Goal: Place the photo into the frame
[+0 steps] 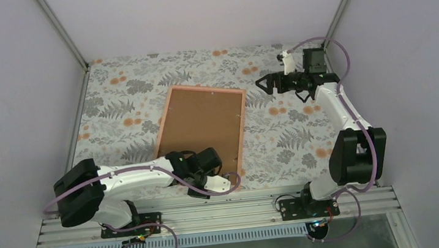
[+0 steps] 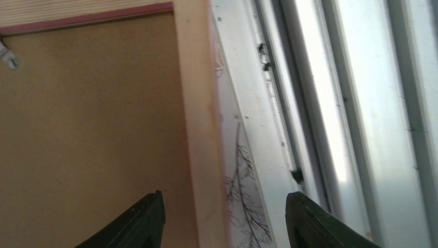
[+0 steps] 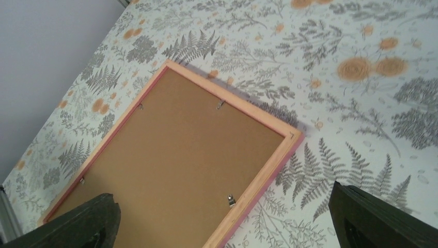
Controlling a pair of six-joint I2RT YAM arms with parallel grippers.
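The left pincer (image 2: 224, 195) is open, low over the table's near edge, its fingers (image 2: 150, 219) either side of the frame (image 2: 199, 129)'s near rail; I cannot tell whether they touch it. The right pincer (image 3: 221, 190) hangs wide open and holds nothing, up beyond the frame's far right corner. The frame lies face down, slightly askew, in the middle of the floral table (image 3: 361, 103), a brown board (image 3: 170, 155) filling its back, with small metal clips (image 3: 231, 199) along the rails.

Frame (image 3: 269, 170) flat in middle; left arm (image 1: 142, 174) across its near edge; free passage right and beyond.
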